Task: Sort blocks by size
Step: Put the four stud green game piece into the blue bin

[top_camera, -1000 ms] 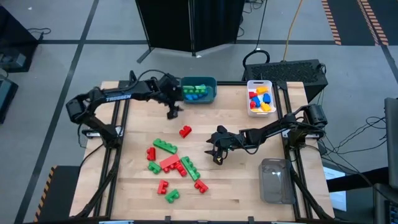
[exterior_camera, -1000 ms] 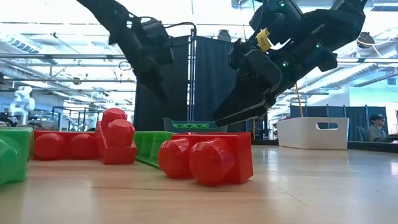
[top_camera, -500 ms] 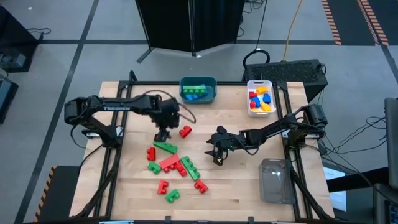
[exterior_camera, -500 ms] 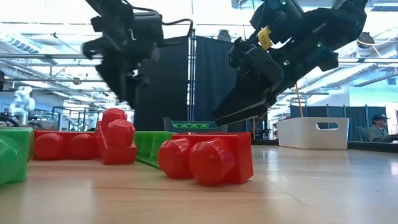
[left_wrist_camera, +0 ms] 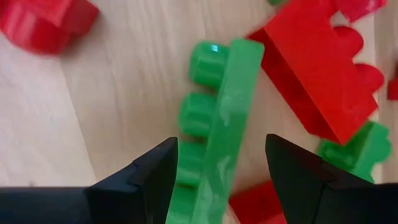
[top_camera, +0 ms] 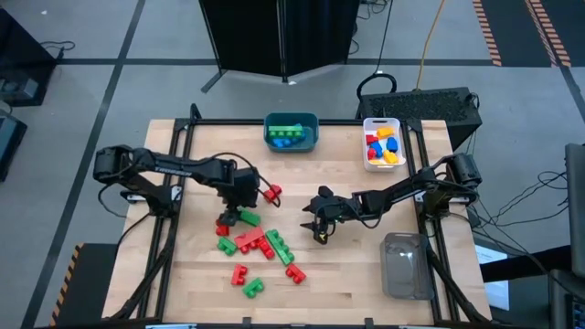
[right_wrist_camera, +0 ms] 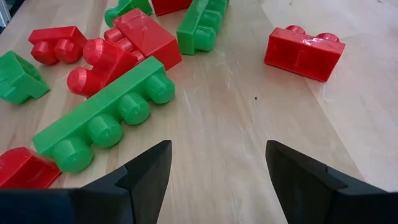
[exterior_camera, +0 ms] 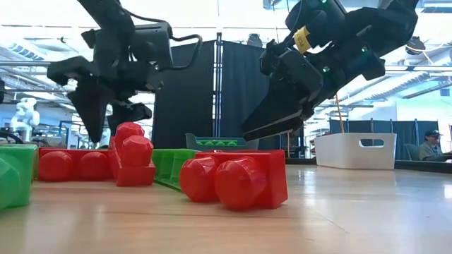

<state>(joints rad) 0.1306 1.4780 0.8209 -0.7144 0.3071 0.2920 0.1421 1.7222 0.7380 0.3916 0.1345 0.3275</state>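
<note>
The left gripper (top_camera: 239,206) hangs low over the pile of blocks (top_camera: 256,245), its fingers spread wide on both sides of a long green block (left_wrist_camera: 214,134) lying on its side, not touching it. The right gripper (top_camera: 319,225) waits to the right of the pile, fingers also apart, holding nothing; a short red block (right_wrist_camera: 304,52) lies just ahead of it

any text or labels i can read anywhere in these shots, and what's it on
White lettering runs along the left arm in the high view, too small to read.
A yellow tag sits on the right arm in the low view, with no legible marking.
The blocks, the bins and the table carry no visible text.
</note>
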